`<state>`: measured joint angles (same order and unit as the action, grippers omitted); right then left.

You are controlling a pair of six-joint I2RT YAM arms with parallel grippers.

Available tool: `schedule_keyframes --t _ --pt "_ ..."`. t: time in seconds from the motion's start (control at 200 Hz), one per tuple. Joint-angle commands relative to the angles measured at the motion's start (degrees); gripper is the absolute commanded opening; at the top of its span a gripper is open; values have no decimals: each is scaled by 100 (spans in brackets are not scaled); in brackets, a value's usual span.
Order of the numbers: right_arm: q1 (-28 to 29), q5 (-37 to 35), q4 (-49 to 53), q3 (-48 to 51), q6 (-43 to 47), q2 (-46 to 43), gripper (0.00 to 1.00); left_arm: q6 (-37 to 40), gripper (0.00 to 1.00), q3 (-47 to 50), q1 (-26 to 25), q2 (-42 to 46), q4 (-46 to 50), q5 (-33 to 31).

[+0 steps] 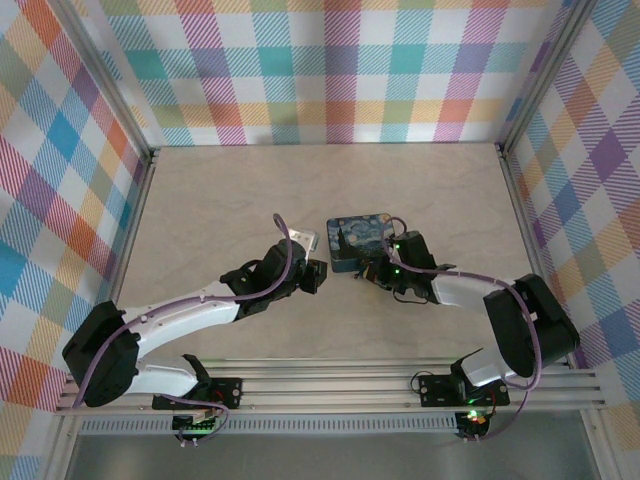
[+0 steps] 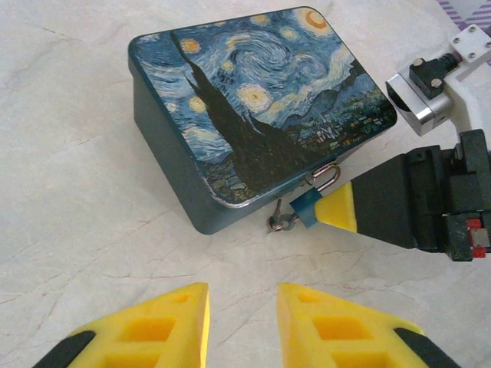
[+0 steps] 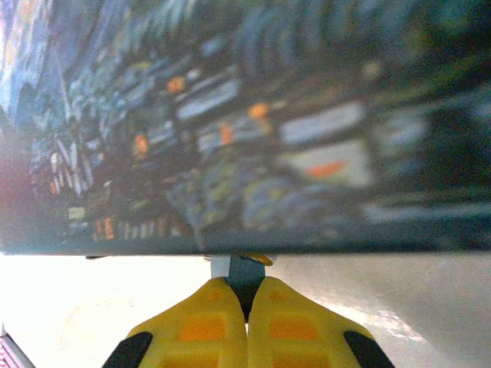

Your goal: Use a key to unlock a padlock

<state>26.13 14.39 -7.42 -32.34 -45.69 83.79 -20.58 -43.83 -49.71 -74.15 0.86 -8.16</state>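
Left wrist: padlock (image 2: 305, 205) slanted in right claw (image 2: 328, 209), shackle up toward box (image 2: 245, 92).

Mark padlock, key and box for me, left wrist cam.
padlock (image 2: 304, 205): left wrist view, on its blue body.
key (image 2: 278, 223): left wrist view, on the dark metal end beside the padlock.
box (image 2: 253, 92): left wrist view, middle of the painted lid.

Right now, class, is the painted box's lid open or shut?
Shut. In the left wrist view the box lid sits flush on its body along both visible edges, and the padlock hangs through the clasp at its front.
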Motion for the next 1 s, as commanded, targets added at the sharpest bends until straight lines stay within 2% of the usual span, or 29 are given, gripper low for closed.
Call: schedule_keyframes --t 0.0,0.1,0.195,0.29,0.365,0.525,0.615,0.685,0.7,0.715,0.82,0.995 --pt "-89 237 176 -264 -89 29 0 -59 32 -213 29 202 200 -318" --pt "-152 431 319 -528 -93 225 0 -178 34 -119 47 302 117 -449" --pt "-194 277 634 -820 -352 340 0 -129 37 -134 94 374 10 -438" --pt "-285 275 894 -996 -224 280 0 28 41 -302 206 311 80 -428" --pt "-438 417 1083 -1192 -51 241 0 97 41 -434 357 265 132 -191" --pt "-495 633 1501 -1340 51 1 0 137 50 -488 416 439 442 -378" --pt "-498 707 1925 -1390 254 -143 0 113 62 -375 460 634 514 -531" --pt "-518 755 2378 -1440 461 -322 0 133 88 -212 485 797 425 -527" --pt "-525 807 2426 -1454 570 -365 0 188 97 -171 496 811 388 -449" --pt "-526 844 2501 -1482 694 -396 0 241 100 -141 517 828 386 -393" --pt "-539 845 3388 -1718 1306 -597 0 319 100 -254 656 886 849 -590" --pt "-515 1478 3256 -1058 1256 -1117 0 181 100 -65 780 1282 1084 -830"
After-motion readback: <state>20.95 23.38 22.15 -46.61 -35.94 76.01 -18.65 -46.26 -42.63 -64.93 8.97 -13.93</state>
